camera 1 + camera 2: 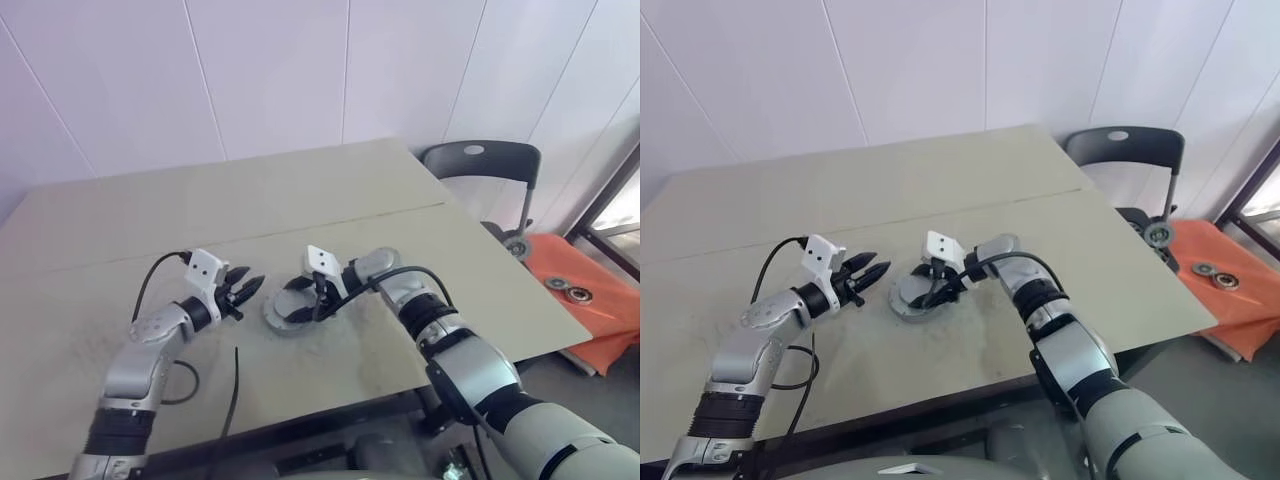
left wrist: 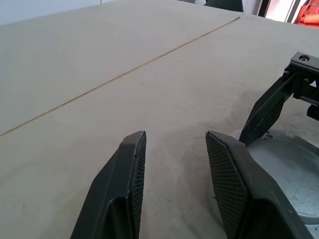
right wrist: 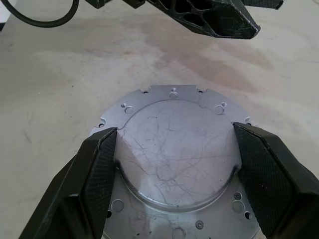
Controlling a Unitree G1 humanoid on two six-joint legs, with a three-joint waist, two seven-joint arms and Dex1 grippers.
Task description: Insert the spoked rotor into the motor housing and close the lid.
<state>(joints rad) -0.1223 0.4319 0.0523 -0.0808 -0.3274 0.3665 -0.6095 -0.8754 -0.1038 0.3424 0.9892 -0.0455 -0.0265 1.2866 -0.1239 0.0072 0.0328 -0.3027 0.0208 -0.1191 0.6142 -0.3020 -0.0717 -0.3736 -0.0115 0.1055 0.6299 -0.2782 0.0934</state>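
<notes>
The lid [image 3: 174, 169], a round grey metal disc with a raised centre and small holes around its rim, lies flat on the table [image 1: 200, 210]. My right gripper [image 3: 175, 130] reaches down over it, and its two fingers press against opposite sides of the raised centre. My left gripper [image 1: 250, 283] hovers just left of the lid, open with nothing between its fingers [image 2: 132, 164]. One of those fingers is close to the lid's edge [image 2: 291, 169]. The spoked rotor and the motor housing are hidden or out of view.
A black cable [image 1: 232, 390] hangs near the table's front edge. A dark chair [image 1: 480, 165] stands past the far right corner. On the floor to the right lies an orange mat [image 1: 600, 310] with round metal parts on it.
</notes>
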